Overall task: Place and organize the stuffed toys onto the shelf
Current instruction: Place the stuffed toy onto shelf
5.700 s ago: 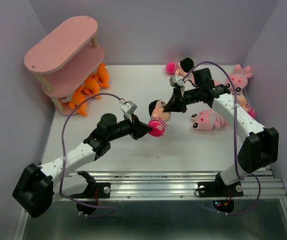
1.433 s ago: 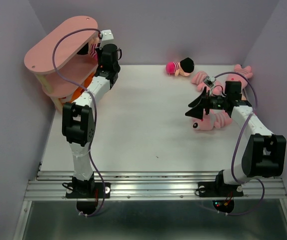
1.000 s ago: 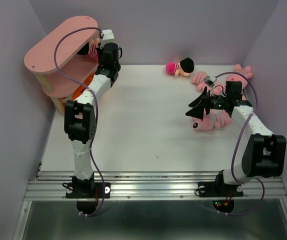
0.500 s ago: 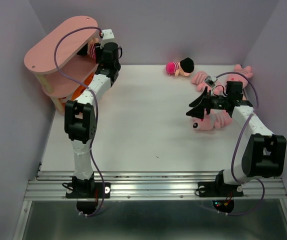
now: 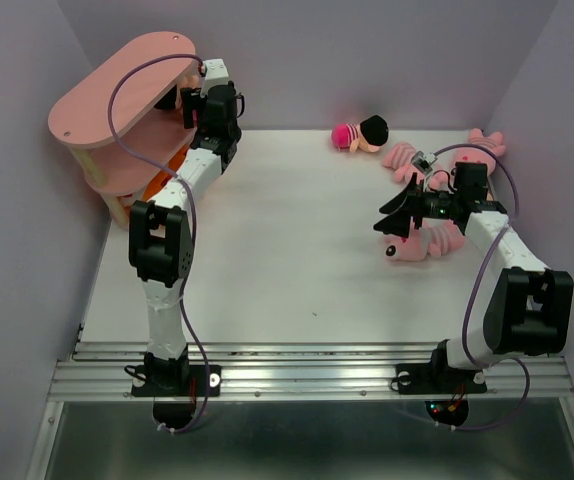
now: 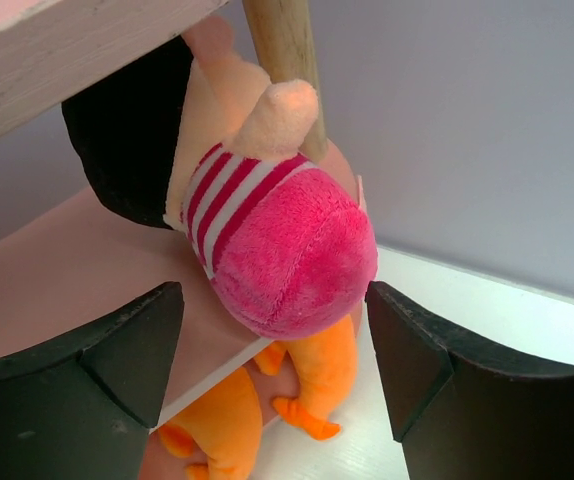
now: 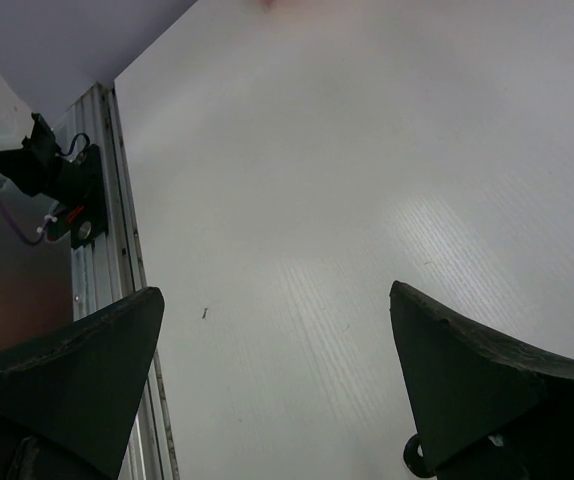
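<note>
The pink shelf (image 5: 117, 95) stands at the back left. My left gripper (image 5: 189, 102) (image 6: 274, 292) is open at the right end of the middle tier. A black-haired doll (image 6: 277, 240) in magenta stripes rests on that board (image 6: 57, 270) against a wooden post (image 6: 282, 45), between my fingers but untouched. Orange toys (image 6: 322, 375) (image 5: 172, 160) lie on the bottom tier. Another doll (image 5: 359, 133) lies at the back of the table. My right gripper (image 5: 385, 222) (image 7: 276, 292) is open and empty over bare table, beside a pink striped animal (image 5: 422, 243).
Two more pink striped animals (image 5: 479, 148) (image 5: 402, 158) lie at the back right near the wall. The metal rail (image 7: 117, 250) runs along the table's near edge. Purple walls close in the left, back and right sides.
My left jaws have opened off the doll, which stays on the middle tier. The right arm has moved to the right and opened its gripper.
</note>
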{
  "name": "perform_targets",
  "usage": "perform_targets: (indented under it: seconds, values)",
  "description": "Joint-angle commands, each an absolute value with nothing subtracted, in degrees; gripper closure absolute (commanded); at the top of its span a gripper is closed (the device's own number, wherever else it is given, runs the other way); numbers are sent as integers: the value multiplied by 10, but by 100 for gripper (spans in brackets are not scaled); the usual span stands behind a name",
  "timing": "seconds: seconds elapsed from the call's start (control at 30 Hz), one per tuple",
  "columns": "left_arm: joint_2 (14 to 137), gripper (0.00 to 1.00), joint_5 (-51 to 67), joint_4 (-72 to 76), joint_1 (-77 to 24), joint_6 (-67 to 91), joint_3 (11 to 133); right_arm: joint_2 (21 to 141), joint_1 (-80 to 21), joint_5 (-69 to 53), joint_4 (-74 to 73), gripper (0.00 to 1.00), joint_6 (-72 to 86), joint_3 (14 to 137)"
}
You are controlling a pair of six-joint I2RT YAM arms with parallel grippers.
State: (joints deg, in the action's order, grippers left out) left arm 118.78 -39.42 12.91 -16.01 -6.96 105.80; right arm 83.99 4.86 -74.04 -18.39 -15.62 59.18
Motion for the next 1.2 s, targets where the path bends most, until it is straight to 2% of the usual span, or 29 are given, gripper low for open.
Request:
perform_targets:
  seconds: [0.0,0.03,0.13,0.23,0.63,0.87,1.17]
  values:
    - [1143,15,-395,143,-156,-65,1069,823,52,-759,-165,0,-156,595]
    - [1141,14,-392,143,-156,-63,1067,823,52,-759,-164,0,-156,595]
    - [1129,3,-379,142,-156,-57,1058,822,52,-760,-165,0,-156,595]
    - [1117,1,-361,136,-156,-53,1055,821,52,-761,-165,0,-157,595]
    - [1066,1,-242,72,-167,-7,1029,815,57,-755,-166,0,-169,592]
    - [1027,1,-149,17,-179,5,1005,790,57,-671,-168,0,-182,592]
    - [879,1,-34,-49,-186,3,926,793,62,-556,-168,0,-160,619]
